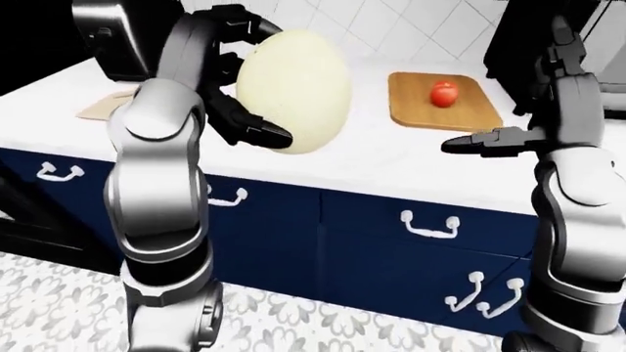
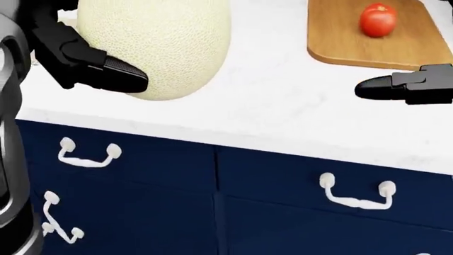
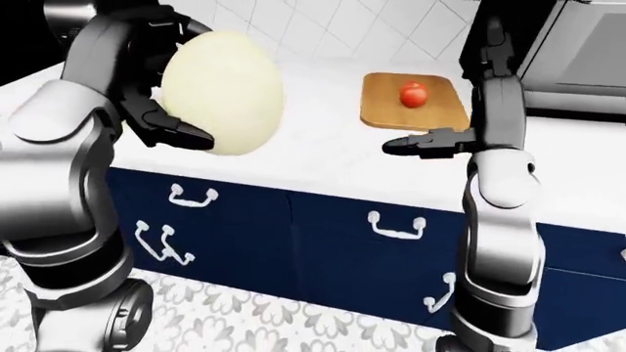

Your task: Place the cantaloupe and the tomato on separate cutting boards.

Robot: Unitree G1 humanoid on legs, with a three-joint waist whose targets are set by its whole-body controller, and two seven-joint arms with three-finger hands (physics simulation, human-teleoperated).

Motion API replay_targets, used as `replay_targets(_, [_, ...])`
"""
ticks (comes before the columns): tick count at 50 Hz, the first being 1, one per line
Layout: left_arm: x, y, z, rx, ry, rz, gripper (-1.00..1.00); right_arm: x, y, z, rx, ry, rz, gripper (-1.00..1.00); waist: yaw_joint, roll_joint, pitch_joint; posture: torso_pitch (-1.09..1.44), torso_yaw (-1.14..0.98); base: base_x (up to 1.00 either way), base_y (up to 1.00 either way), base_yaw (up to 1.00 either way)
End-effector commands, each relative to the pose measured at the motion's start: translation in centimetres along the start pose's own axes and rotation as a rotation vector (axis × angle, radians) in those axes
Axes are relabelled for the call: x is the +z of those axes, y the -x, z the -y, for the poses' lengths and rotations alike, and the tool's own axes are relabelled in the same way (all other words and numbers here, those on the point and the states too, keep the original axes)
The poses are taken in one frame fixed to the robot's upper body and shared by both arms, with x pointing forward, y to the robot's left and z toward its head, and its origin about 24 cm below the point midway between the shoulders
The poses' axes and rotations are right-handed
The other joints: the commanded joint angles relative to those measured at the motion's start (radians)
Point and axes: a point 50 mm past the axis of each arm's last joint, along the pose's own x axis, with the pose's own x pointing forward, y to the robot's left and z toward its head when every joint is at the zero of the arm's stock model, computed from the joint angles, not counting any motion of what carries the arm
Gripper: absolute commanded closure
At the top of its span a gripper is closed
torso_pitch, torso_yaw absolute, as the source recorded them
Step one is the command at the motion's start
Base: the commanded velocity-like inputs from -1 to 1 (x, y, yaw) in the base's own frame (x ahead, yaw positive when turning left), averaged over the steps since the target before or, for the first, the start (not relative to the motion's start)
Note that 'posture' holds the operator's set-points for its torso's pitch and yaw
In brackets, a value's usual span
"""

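left robot hand [image 1: 230, 81] gripping cantaloupe [image 1: 293, 92], right robot hand [image 1: 484, 141] spread, tomato [image 1: 444, 93] on cutting board [image 1: 470, 110]

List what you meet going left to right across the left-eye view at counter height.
Pale cutting board → left robot hand → cantaloupe held in it → wooden cutting board → tomato on it → right robot hand.
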Motion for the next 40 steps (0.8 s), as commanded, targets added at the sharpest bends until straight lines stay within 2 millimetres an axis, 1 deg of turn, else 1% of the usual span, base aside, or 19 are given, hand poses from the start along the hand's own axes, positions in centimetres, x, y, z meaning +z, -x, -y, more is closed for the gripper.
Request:
replay_targets(1, [1.42, 0.51, -1.07, 0.062, -0.009, 0.079, 1.00, 1.94, -0.02, 0.09, -0.003, -0.001, 0.104, -1.00, 0.009, -0.010, -0.023, 0.00, 0.00, 0.01, 0.59, 0.00])
replay_targets(3, [1.40, 0.46, -1.11, 0.066, -0.005, 0.081, 1.00, 2.18, 0.01, 0.16, -0.003, -0.001, 0.109, -1.00, 0.005, 0.041, -0.020, 0.00, 0.00, 0.00, 0.59, 0.00])
replay_targets(5, [1.38, 0.37, -1.12, 0.066, -0.003, 0.084, 1.00, 2.35, 0.11, 0.15, -0.001, -0.001, 0.111, -1.00, 0.009, 0.141, -0.045, 0.00, 0.00, 0.01, 0.59, 0.00])
replay_targets(6, [1.48, 0.41, -1.13, 0.067, -0.002, 0.085, 1.00, 2.36, 0.13, 0.15, -0.001, -0.002, 0.110, -1.00, 0.015, 0.062, -0.013, 0.00, 0.00, 0.01, 0.53, 0.00])
replay_targets(7, [1.58, 0.45, -1.12, 0.067, -0.001, 0.087, 1.00, 2.33, 0.15, 0.13, 0.000, -0.003, 0.111, -1.00, 0.016, 0.076, -0.020, 0.00, 0.00, 0.01, 0.39, 0.00])
replay_targets(9, [1.61, 0.40, -1.09, 0.066, 0.001, 0.090, 1.00, 2.38, 0.23, 0.18, 0.001, -0.005, 0.112, -1.00, 0.024, 0.075, -0.038, 0.00, 0.00, 0.00, 0.22, 0.00])
replay_targets(17, [1.84, 0.30, -0.81, 0.056, 0.002, 0.094, 1.00, 2.13, 0.36, 0.13, 0.004, 0.012, 0.121, -1.00, 0.037, 0.044, -0.020, 0.00, 0.00, 0.01, 0.19, 0.00])
replay_targets(20, [1.89, 0.29, -0.74, 0.053, 0.006, 0.095, 1.00, 2.11, 0.50, 0.03, 0.008, 0.013, 0.121, -1.00, 0.034, 0.015, -0.002, 0.00, 0.00, 0.13, 0.41, 0.00])
replay_targets(25, [1.85, 0.23, -0.64, 0.050, 0.007, 0.096, 1.00, 1.96, 0.59, 0.05, 0.008, 0.007, 0.117, -1.00, 0.028, 0.000, -0.012, 0.00, 0.00, 0.14, 0.42, 0.00])
replay_targets(27, [1.86, 0.19, -0.64, 0.050, 0.007, 0.096, 1.00, 1.95, 0.57, 0.08, 0.006, 0.002, 0.117, -1.00, 0.026, -0.044, -0.031, 0.00, 0.00, 0.13, 0.30, 0.00])
replay_targets(28, [1.85, 0.19, -0.62, 0.050, 0.007, 0.096, 1.00, 1.94, 0.61, 0.10, 0.006, 0.001, 0.117, -1.00, 0.012, -0.004, -0.027, 0.00, 0.00, 0.14, 0.21, 0.00])
replay_targets(29, [1.82, 0.21, -0.58, 0.049, 0.007, 0.096, 1.00, 1.85, 0.61, 0.08, 0.005, 0.000, 0.116, -1.00, 0.028, -0.006, -0.016, 0.00, 0.00, 0.14, 0.19, 0.00])
replay_targets(31, [1.80, 0.21, -0.58, 0.050, 0.008, 0.096, 1.00, 1.81, 0.61, 0.10, 0.004, -0.002, 0.116, -1.00, 0.018, -0.011, -0.025, 0.00, 0.00, 0.14, 0.18, 0.00])
replay_targets(32, [1.74, 0.15, -0.53, 0.049, 0.008, 0.096, 1.00, 1.78, 0.62, 0.10, 0.003, -0.002, 0.116, -1.00, 0.018, 0.005, -0.027, 0.00, 0.00, 0.12, 0.17, 0.00])
replay_targets(34, [1.78, 0.16, -0.49, 0.048, 0.009, 0.097, 1.00, 1.73, 0.65, 0.10, 0.003, -0.001, 0.115, -1.00, 0.015, 0.045, -0.013, 0.00, 0.00, 0.14, 0.16, 0.00])
replay_targets(35, [1.73, 0.13, -0.45, 0.047, 0.007, 0.098, 1.00, 1.76, 0.67, 0.12, 0.003, 0.000, 0.115, -1.00, 0.028, 0.094, -0.024, 0.00, 0.00, 0.14, 0.16, 0.00])
replay_targets(36, [1.69, 0.10, -0.44, 0.046, 0.008, 0.097, 1.00, 1.74, 0.67, 0.12, 0.002, 0.000, 0.115, -1.00, 0.030, 0.070, -0.023, 0.00, 0.00, 0.14, 0.16, 0.00])
replay_targets(37, [1.72, 0.10, -0.42, 0.046, 0.009, 0.097, 1.00, 1.80, 0.71, 0.14, 0.002, -0.001, 0.116, -1.00, 0.033, 0.076, -0.020, 0.00, 0.00, 0.14, 0.16, 0.00])
replay_targets(40, [1.71, 0.10, -0.40, 0.046, 0.010, 0.099, 1.00, 1.78, 0.81, 0.20, 0.001, -0.006, 0.116, -1.00, 0.048, 0.042, -0.026, 0.00, 0.00, 0.14, 0.15, 0.00])
